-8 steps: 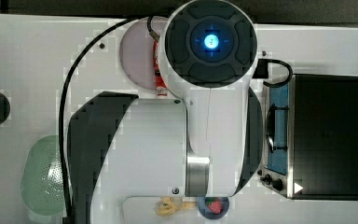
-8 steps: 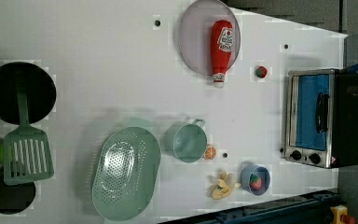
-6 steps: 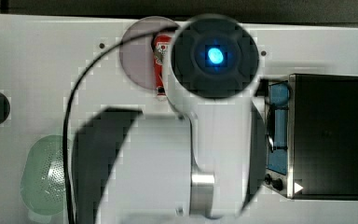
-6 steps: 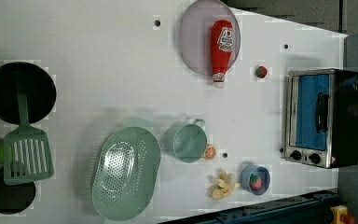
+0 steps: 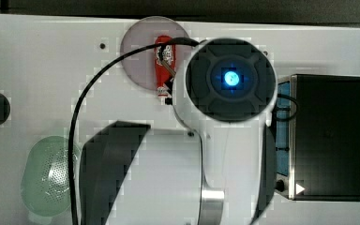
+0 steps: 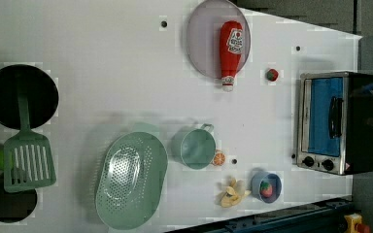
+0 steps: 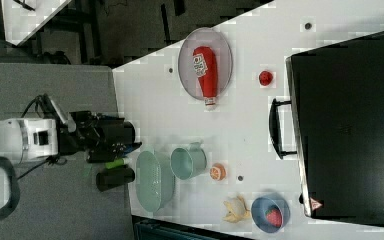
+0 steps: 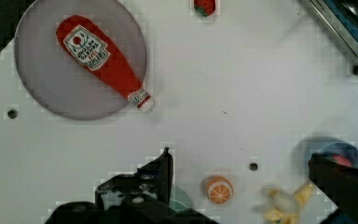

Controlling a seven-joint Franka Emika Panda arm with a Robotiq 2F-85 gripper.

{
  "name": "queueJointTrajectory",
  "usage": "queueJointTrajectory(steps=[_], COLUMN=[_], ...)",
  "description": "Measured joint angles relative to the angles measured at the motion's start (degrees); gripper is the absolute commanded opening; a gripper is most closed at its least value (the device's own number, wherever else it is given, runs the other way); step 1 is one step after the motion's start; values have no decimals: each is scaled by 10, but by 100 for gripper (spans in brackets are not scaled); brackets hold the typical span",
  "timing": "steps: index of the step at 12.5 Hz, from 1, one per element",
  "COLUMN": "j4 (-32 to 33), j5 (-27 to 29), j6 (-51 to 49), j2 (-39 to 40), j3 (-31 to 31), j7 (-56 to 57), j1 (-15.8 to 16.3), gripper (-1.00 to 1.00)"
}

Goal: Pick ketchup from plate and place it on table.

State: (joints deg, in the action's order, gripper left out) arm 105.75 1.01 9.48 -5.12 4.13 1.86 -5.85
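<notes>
Your ketchup (image 6: 231,51) lies flat on the plate (image 6: 201,43), white tip over the rim toward the left view's bottom, above the counter (image 6: 102,77), claw (image 8: 242,186) wide open, empty.

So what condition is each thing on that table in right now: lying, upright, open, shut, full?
ketchup: lying on its side on the plate, white tip past the rim
plate: flat on the table
gripper: open, holding nothing
toaster oven: door shut
blue bowl: upright, a red fruit inside
green cup: empty
strainer: empty
</notes>
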Motion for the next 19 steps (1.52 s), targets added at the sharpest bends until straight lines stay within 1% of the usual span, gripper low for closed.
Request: queueJointTrajectory(steps=[3, 6, 8, 10, 11, 14, 16, 19], j4=[-10, -7, -6, 3, 4, -12, -34, -55], j5=[-2, -1, 1, -4, -6, -16, -43, -56], j6=[40, 80, 117, 143, 171, 234, 270, 307], j2=[66, 142, 186, 216, 231, 287, 333, 399], j3=[9, 18, 24, 30, 32, 31, 25, 26], j7=[4, 42, 96, 152, 182, 253, 279, 292], j1=[5, 14, 17, 18, 17, 20, 24, 26], gripper=[100, 100, 100, 100, 100, 100, 100, 100])
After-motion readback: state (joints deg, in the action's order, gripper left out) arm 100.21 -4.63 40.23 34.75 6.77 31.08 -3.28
